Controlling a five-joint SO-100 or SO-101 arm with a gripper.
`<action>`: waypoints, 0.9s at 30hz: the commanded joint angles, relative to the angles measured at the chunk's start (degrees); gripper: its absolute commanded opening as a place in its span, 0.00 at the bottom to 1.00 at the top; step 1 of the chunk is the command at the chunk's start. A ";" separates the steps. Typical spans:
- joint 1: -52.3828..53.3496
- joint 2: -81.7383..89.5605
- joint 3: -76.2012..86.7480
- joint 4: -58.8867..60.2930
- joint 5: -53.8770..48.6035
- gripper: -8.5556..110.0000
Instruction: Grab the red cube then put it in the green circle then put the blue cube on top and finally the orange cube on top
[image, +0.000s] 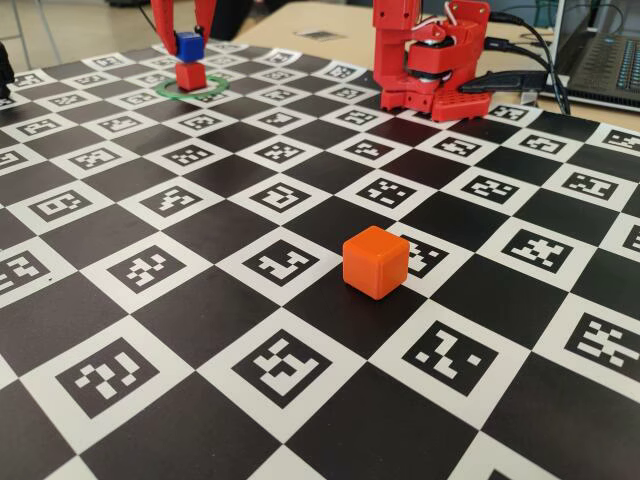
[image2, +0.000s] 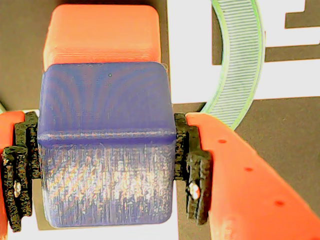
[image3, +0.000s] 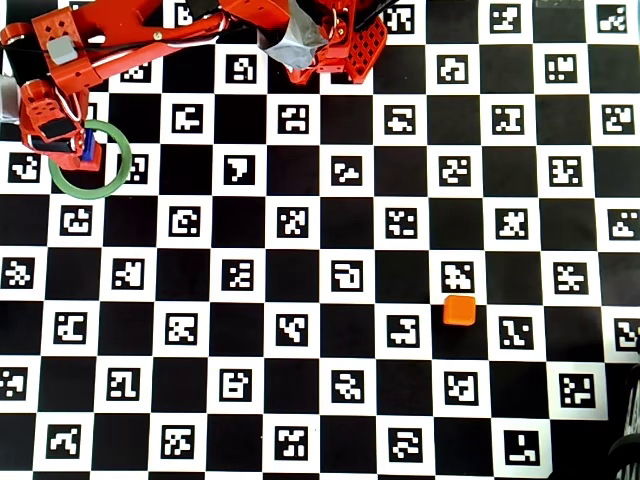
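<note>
A checkerboard surface (image: 200, 330) printed with square coded markers fills the scene, with the red arm (image3: 150, 35) reaching from its base at the far edge toward the left corner in the overhead view. There the green circle (image3: 122, 165) lies flat, and inside it sits the red cube (image: 191, 76), visible in the fixed view directly beneath the blue cube (image: 189, 45). The claw (image2: 107, 165) is clenched on the blue cube, its black pads (image2: 192, 165) pressing both side faces in the wrist view. That view looks down past the blue cube onto the top of the red one, which shows beyond its far edge, so the two appear closely but perhaps not perfectly lined up. Whether the blue cube already rests on the red one or hangs just above it cannot be told. The coming move seems to hinge on that vertical alignment: straight down, then let go. The orange cube (image: 376, 261) waits alone, well apart from the ring, toward the right of centre in the overhead view.
</note>
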 joint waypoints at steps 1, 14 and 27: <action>-0.26 2.20 -0.70 -0.79 0.70 0.10; -0.35 2.11 0.26 -1.58 0.88 0.10; -0.26 2.11 0.26 -1.67 1.23 0.13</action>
